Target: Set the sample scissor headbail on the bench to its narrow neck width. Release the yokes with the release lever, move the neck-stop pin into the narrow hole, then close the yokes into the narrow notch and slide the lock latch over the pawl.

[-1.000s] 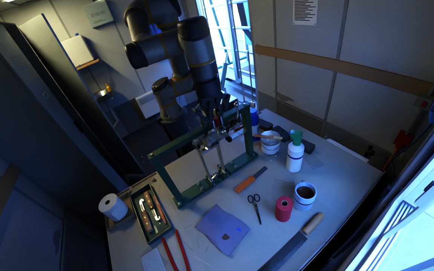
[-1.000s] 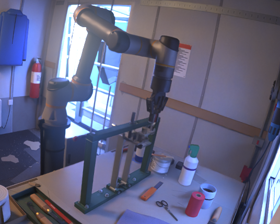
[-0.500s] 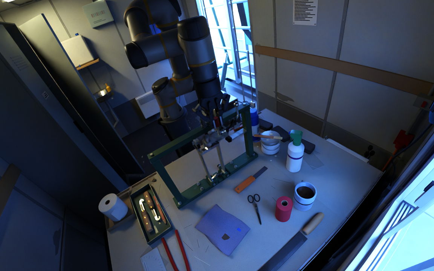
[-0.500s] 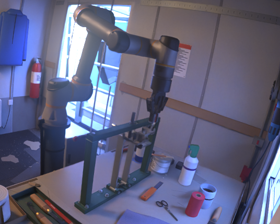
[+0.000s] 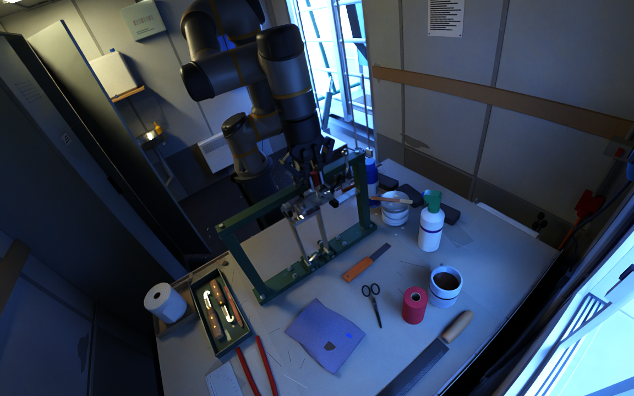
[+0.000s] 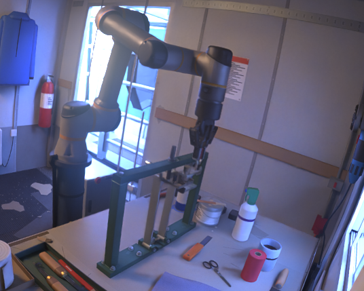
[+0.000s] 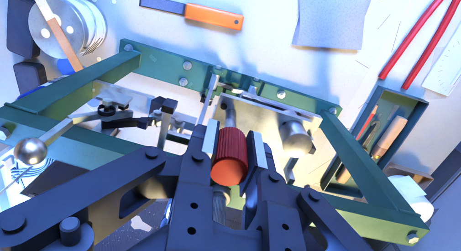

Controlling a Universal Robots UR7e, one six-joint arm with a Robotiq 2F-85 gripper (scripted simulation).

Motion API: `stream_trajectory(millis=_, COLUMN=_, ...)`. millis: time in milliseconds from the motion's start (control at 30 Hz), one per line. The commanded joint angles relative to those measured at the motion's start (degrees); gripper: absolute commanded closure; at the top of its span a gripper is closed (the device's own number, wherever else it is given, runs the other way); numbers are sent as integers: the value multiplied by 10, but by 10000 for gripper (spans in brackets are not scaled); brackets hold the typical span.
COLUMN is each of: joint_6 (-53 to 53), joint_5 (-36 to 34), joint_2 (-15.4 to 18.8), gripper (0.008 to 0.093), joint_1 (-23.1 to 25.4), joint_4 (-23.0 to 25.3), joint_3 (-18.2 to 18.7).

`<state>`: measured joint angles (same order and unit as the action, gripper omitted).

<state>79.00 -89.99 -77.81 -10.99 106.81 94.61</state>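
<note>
The neck-stop pin's red knurled knob (image 7: 229, 154) sits between my gripper's (image 7: 231, 143) two finger pads, which are closed on its sides; its steel shaft runs down into the metal plate (image 7: 261, 116) at the top of the headbail. The headbail hangs in a green frame (image 5: 300, 221) on the bench, its two thin yokes (image 5: 309, 236) reaching down to the base. The release lever, with its steel ball end (image 7: 30, 150), sticks out to the left. The black pawl and latch parts (image 7: 122, 119) lie beside it. From the side my gripper (image 6: 201, 148) stands over the frame's top bar.
A wall and a bright window stand behind the bench. A tin with a brush (image 5: 395, 207), a spray bottle (image 5: 431, 224), an orange-handled knife (image 5: 365, 263), scissors (image 5: 372, 301), a red roll (image 5: 414, 305) and a cup (image 5: 445, 285) lie right of the frame. A tool tray (image 5: 218, 310) lies left.
</note>
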Motion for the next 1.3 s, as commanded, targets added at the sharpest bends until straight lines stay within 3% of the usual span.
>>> stream_trajectory(millis=0, joint_6=-1, joint_5=0, joint_2=0, gripper=934, joint_1=-1, joint_4=0, joint_3=0)
stream_trajectory(millis=1267, joint_6=-10, joint_5=0, joint_2=-1, gripper=934, joint_1=-11, joint_4=0, joint_3=0)
